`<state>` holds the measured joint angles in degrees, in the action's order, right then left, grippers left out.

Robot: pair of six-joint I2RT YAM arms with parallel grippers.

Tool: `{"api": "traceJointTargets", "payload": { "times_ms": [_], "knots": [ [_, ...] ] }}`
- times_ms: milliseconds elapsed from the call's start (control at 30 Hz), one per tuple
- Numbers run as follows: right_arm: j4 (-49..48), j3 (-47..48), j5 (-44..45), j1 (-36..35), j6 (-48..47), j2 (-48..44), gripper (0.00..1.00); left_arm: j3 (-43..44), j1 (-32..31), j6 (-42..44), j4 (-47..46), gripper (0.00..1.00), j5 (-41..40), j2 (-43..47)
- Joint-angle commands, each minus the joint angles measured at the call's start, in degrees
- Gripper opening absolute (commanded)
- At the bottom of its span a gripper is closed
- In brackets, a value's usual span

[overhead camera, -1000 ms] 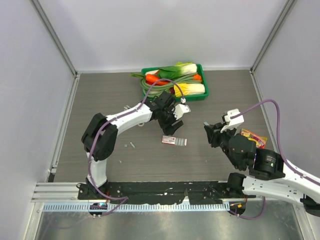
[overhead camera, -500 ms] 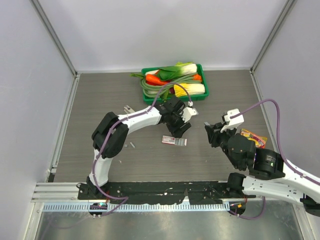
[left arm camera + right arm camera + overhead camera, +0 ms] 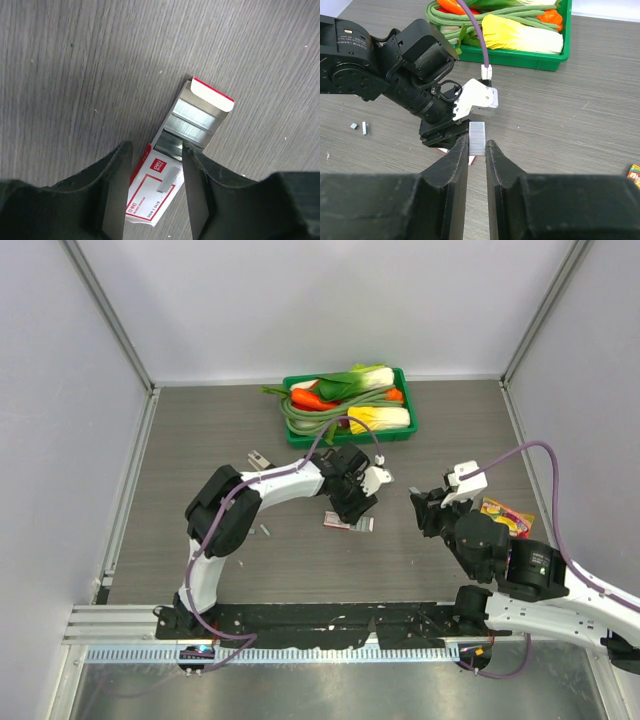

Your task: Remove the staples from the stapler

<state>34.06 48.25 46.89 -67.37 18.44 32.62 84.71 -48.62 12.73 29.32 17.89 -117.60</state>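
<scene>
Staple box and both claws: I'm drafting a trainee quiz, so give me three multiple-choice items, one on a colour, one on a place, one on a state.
1. The tray of vegetables is: A red; B blue; C green.
2. The staple box lies: A in the tray; B under the left claw; C at the left wall.
3. The right claw is: A shut on a strip of staples; B wide open; C holding a carrot.

Answers: 1 C, its walls are green. 2 B, the left wrist view shows the claw open astride it. 3 A, the strip sits pinched in its grip.
</scene>
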Motion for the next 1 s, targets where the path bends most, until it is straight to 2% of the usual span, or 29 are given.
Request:
{"api": "traceJointTargets", "payload": {
  "times_ms": [0, 200, 400, 633, 967],
  "knots": [
    [-1.54, 0.18, 1.18, -0.04, 1.08, 0.69, 0.01, -1.3, 0.11, 1.68, -1.29, 0.48, -0.57, 1.94],
    [-1.98, 0.44, 0.57, -0.04, 0.9, 1.39, 0.01, -0.86, 0.11, 1.77, -1.37, 0.47, -0.4, 1.59],
    [-1.98, 0.71, 0.57, -0.04, 0.81, 1.31, 0.01, -1.47, 0.11, 1.86, -1.2, 0.41, -0.66, 1.5],
    [-2.25, 0.36, 0.57, -0.04, 0.55, 1.92, 0.01, -5.07, 0.11, 1.68, -1.37, 0.39, -2.94, 4.04],
    [-2.69, -0.35, 0.65, -0.04, 0.29, 1.83, 0.01, -11.14, 0.19, -3.85, -1.11, 0.33, -6.02, 8.87]
  ]
}}
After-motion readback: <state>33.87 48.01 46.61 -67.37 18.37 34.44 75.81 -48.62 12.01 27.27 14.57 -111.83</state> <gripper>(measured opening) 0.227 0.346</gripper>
